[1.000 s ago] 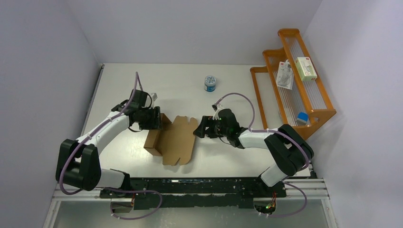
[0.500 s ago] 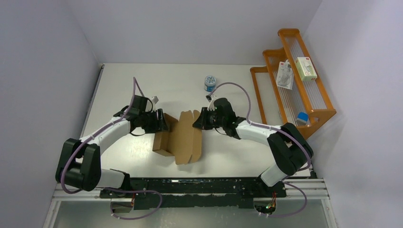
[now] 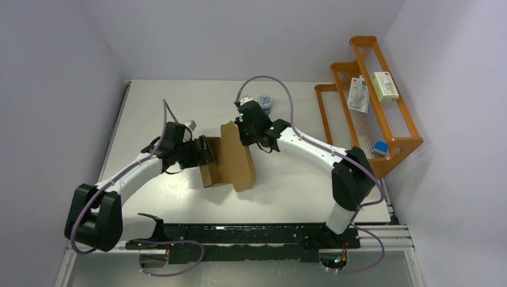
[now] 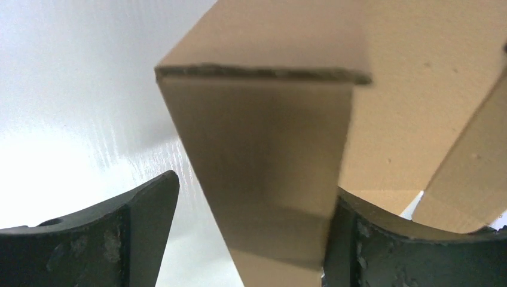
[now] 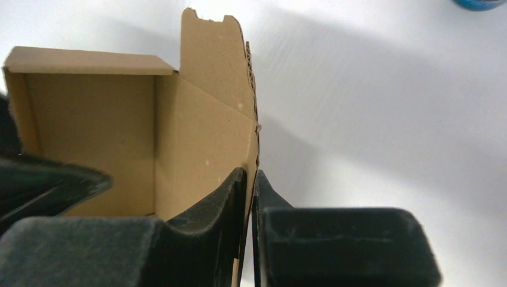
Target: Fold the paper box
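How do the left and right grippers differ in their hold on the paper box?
The right gripper is pinched shut on a raised panel's edge; the left gripper stands open, straddling a side wall with a gap beside one finger. The right gripper is at the far end of the paper box, the left gripper at its left side. Both engage it.

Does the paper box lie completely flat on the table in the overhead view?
No: part of the paper box stands raised off the table, its edge pinched between the jaws of the right gripper.
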Action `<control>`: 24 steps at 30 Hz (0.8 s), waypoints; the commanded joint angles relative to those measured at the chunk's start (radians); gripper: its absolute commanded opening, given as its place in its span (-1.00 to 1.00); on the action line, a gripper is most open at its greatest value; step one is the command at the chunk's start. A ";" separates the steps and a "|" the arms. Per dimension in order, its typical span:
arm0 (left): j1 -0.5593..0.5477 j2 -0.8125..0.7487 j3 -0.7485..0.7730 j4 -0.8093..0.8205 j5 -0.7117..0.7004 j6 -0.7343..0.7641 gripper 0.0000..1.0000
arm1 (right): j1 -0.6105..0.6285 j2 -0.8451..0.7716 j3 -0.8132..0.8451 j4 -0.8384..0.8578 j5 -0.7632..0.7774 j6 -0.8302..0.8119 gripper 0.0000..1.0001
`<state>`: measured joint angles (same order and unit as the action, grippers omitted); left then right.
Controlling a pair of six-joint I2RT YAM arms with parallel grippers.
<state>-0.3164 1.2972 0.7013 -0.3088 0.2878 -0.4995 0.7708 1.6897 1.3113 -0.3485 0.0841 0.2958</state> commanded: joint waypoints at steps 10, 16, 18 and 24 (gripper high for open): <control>-0.022 -0.184 0.031 -0.110 -0.110 -0.010 0.56 | 0.131 0.223 0.411 -0.390 0.461 -0.134 -0.75; -0.026 -0.192 -0.033 -0.042 -0.003 -0.051 0.42 | 0.150 0.279 0.532 -0.474 0.523 -0.176 -0.71; -0.027 -0.188 -0.058 0.000 0.035 -0.072 0.35 | 0.158 0.291 0.556 -0.490 0.516 -0.184 -0.62; -0.072 -0.145 -0.111 0.084 0.038 -0.100 0.18 | 0.160 0.280 0.548 -0.485 0.397 -0.179 -0.23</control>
<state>-0.3527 1.1267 0.6178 -0.3183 0.2871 -0.5655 0.9264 1.9701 1.8519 -0.8017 0.5365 0.1261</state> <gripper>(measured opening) 0.613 0.328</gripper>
